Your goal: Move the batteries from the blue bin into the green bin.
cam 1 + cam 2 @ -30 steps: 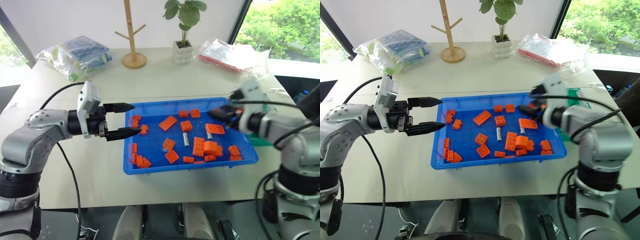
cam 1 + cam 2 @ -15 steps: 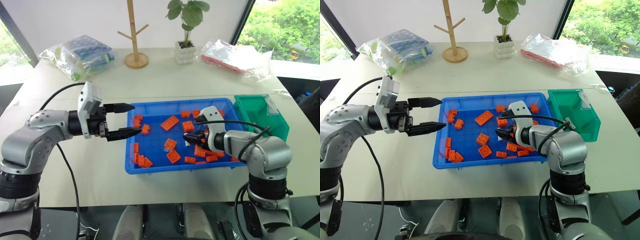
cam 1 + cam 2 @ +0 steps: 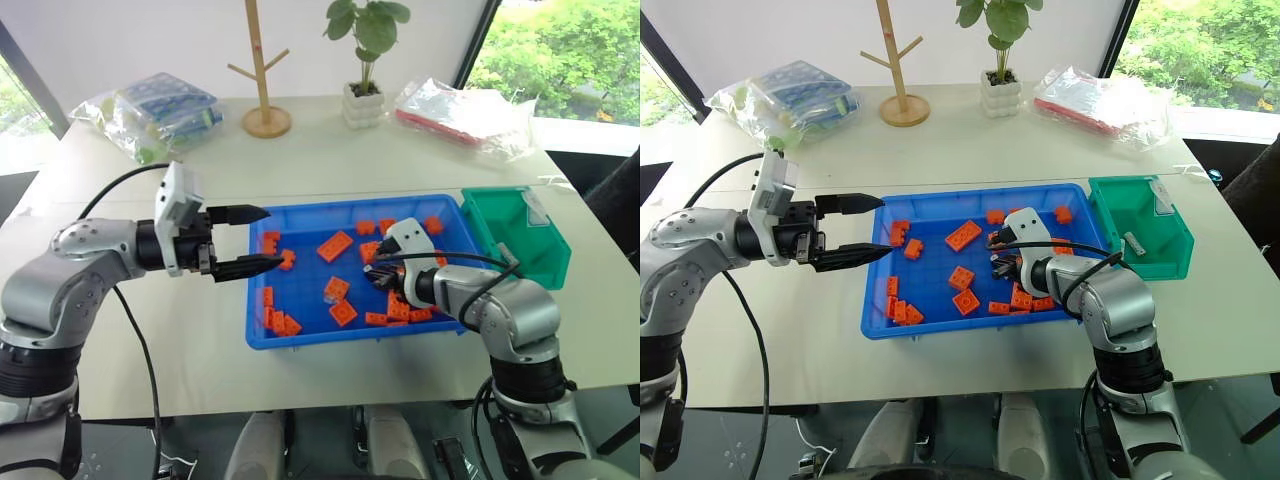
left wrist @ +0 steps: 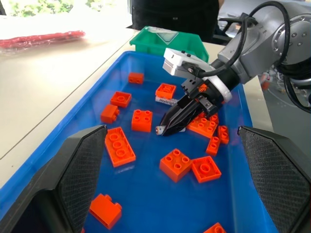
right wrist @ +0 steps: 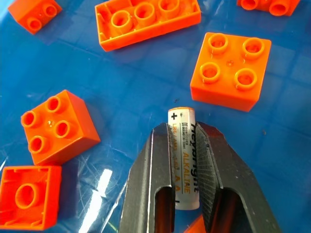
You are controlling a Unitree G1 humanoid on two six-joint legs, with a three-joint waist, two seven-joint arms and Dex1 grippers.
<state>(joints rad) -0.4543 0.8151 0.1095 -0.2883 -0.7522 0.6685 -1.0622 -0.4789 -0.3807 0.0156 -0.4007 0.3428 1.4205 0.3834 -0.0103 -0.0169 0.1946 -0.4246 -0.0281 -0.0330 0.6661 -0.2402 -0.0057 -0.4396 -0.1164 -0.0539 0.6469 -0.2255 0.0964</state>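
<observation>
White tabletop: our right gripper [image 5: 187,160] pinches an alkaline battery [image 5: 183,162] in the blue bin [image 3: 300,335]; orange bricks [image 5: 230,70] just beyond could snag it. Left gripper [image 3: 258,240] gapes, empty.

head views look down over the blue bin [image 3: 300,335]; the right wrist view sits close inside it, the left looks across it from above its left edge.

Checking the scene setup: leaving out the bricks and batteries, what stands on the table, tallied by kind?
Bins: 2, the blue bin and the green bin
Clear plastic bags with contents: 2, far left and far right
Wooden branch stand: 1
Potted plant: 1
Total: 6
</observation>
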